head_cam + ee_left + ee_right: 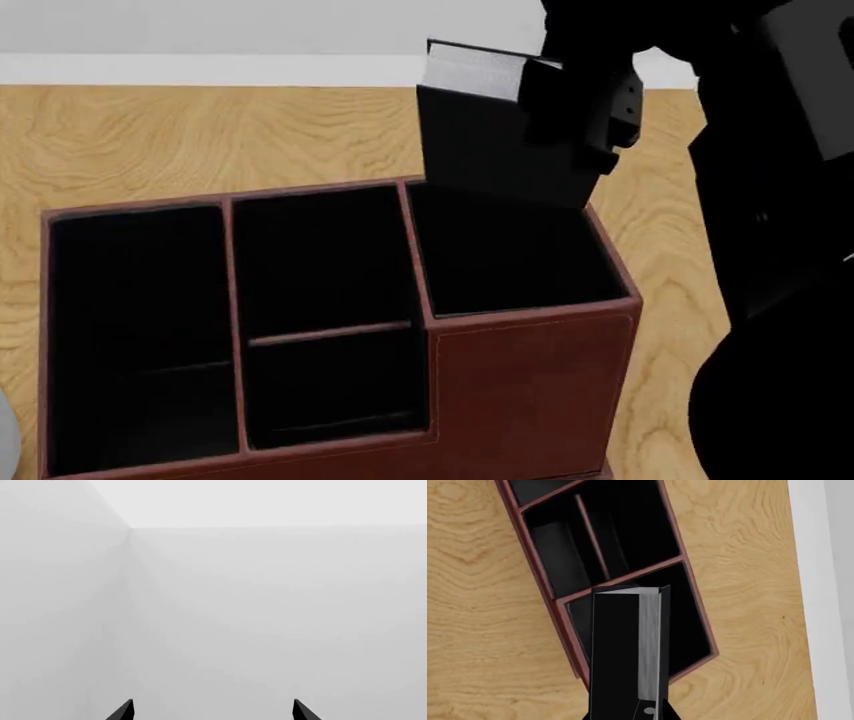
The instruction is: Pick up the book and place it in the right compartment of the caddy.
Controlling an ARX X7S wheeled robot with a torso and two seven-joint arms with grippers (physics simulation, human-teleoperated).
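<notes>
The black book (497,135) with white page edges hangs upright just above the back rim of the caddy's right compartment (514,255), its lower edge near the rim. My right gripper (577,105) is shut on the book's upper right part. In the right wrist view the book (620,650) runs out from my right gripper (627,715) over the right compartment (690,625). The reddish-brown caddy (534,390) stands on the wooden table. My left gripper (213,710) is open, facing only pale walls.
The caddy's long left section (134,320) and its crossbar-split middle section (327,310) lie to the left of the right compartment. Wooden tabletop (174,140) stretches behind the caddy to a white wall. A pale object's edge (6,445) shows at the lower left.
</notes>
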